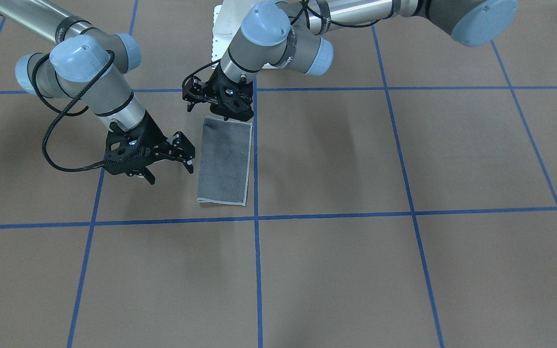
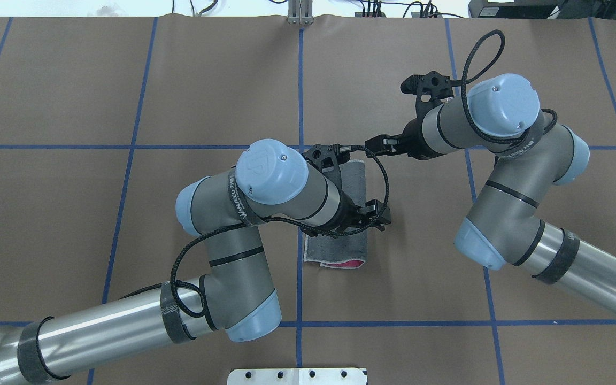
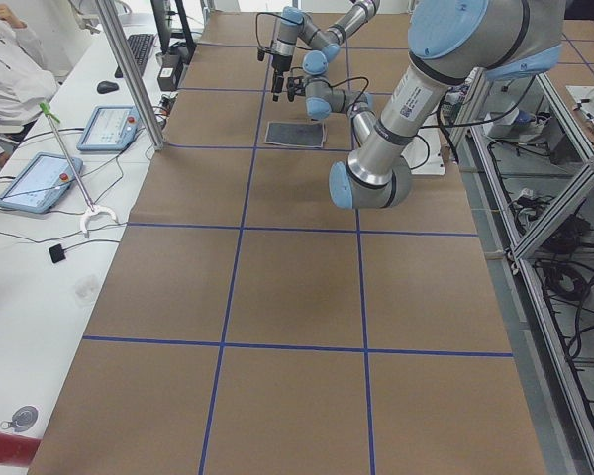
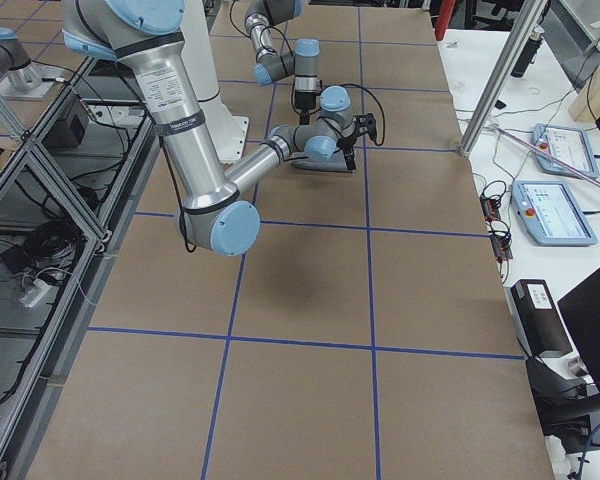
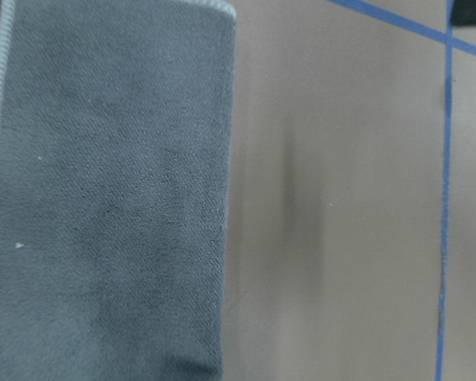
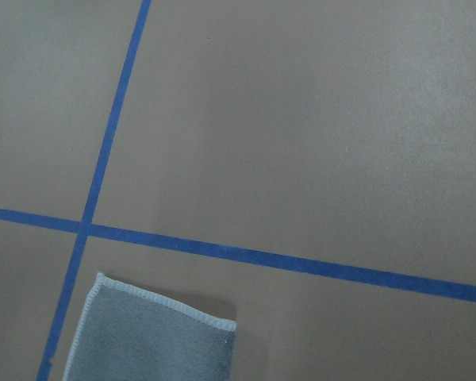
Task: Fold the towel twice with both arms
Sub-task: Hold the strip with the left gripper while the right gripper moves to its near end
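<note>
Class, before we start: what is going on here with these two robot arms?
A robot is folding a towel on the brown table. It lies flat as a narrow rectangle, grey face up, so one fold looks done. The left gripper hangs open over it, the right gripper open beside it. Neither seems to hold the cloth; the second fold is not yet made.

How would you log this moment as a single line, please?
stage: first fold done | towel: flat, grey up | left gripper: open, above towel | right gripper: open, beside towel
</note>
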Robot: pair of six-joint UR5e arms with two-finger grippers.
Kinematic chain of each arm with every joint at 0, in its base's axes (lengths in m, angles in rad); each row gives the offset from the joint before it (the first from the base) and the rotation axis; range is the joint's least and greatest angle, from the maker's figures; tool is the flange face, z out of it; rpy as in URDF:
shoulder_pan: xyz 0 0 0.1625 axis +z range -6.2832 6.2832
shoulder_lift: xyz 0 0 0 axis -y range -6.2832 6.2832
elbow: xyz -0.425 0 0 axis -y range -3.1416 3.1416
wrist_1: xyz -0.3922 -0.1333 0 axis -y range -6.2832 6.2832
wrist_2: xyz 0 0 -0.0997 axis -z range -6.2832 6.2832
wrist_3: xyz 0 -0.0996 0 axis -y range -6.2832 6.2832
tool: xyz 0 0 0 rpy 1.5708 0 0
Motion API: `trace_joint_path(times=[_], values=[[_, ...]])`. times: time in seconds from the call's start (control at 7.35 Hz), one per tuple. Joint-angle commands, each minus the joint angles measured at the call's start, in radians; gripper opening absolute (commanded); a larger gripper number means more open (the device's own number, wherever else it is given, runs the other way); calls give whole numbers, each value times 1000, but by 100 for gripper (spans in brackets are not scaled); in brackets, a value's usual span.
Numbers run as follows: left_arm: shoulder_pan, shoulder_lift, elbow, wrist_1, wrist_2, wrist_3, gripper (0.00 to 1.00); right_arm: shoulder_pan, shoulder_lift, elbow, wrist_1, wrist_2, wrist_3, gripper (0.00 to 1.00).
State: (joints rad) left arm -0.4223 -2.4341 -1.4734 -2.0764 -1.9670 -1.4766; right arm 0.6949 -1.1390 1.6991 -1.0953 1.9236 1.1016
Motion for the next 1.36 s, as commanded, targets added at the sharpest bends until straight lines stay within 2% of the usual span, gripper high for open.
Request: trace_joint_path(times=[0.0, 0.14, 0.27, 0.54, 0.68, 0.82, 0.95, 1.09, 1.22], values=[[-24, 42, -15, 25, -15, 5, 100, -58, -19, 31, -14, -9, 166, 98], [-38, 73, -18, 22, -16, 12, 100, -83, -27, 95, -119, -27, 211, 98], [-49, 85, -18, 24, -19, 24, 100, -142, -77, 194, -214, -125, 231, 97], [-72, 113, -19, 21, -21, 25, 100, -201, -152, 270, -213, -178, 328, 95], [-87, 139, -24, 18, -24, 31, 100, -260, -191, 302, -212, -243, 340, 95], [-87, 176, -54, 16, -26, 89, 100, -311, -192, 319, -209, -280, 397, 96], [-87, 206, -85, 15, -26, 94, 100, -378, -183, 330, -209, -367, 470, 95], [-87, 210, -85, 15, -24, 94, 100, -420, -182, 332, -207, -432, 541, 92], [-85, 210, -87, 15, -23, 91, 100, -437, -180, 327, -183, -457, 608, 87]])
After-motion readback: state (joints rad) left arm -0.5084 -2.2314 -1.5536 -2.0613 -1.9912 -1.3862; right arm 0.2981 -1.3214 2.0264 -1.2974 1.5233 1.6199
